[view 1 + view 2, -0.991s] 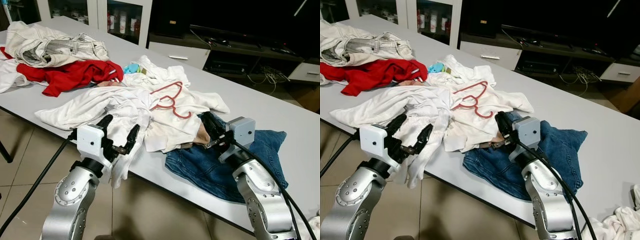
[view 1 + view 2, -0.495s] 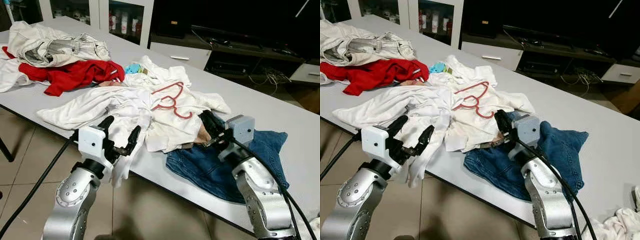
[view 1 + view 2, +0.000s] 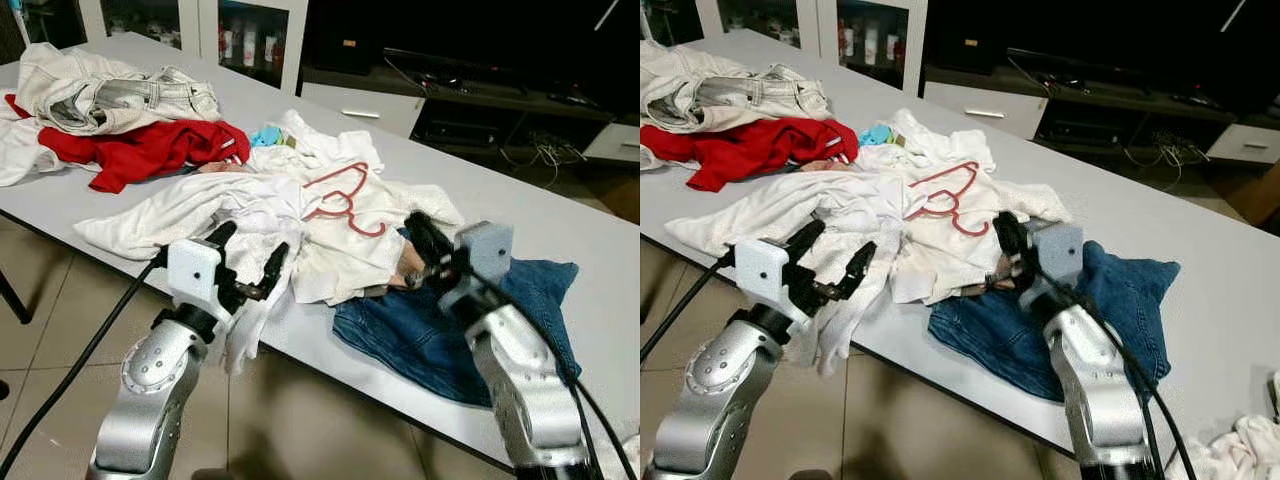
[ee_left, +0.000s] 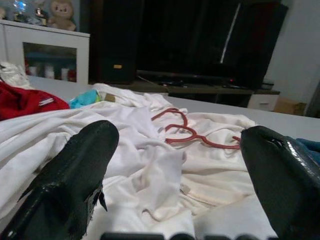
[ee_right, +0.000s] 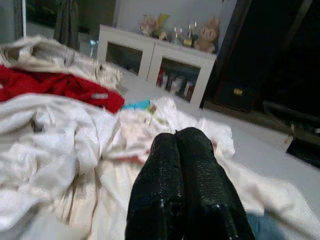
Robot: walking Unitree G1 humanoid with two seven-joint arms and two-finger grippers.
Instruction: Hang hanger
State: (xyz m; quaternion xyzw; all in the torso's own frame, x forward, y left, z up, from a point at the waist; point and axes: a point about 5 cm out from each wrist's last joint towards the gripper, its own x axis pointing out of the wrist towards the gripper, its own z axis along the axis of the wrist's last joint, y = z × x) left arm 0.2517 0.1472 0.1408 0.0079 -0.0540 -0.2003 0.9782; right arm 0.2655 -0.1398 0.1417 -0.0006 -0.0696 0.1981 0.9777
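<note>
A thin red hanger (image 3: 343,200) lies flat on a heap of white clothes (image 3: 250,215) in the middle of the white table (image 3: 540,225). My left gripper (image 3: 252,245) is open at the table's near edge, over the white cloth that hangs down there, with the hanger (image 4: 190,135) ahead of it beyond the folds. My right gripper (image 3: 415,224) is shut, its tips at the right edge of the white heap, just short of the hanger and above the blue jeans (image 3: 430,330). Nothing is held in either.
A red garment (image 3: 140,150) and a pale denim piece (image 3: 110,95) lie at the table's far left. A small light-blue item (image 3: 264,136) sits behind the white heap. A low TV cabinet (image 3: 480,95) stands beyond the table. Tiled floor (image 3: 60,310) lies below the near edge.
Both arms have barely moved. The right gripper's tips are no nearer the hanger. The hanger and clothes have not moved.
</note>
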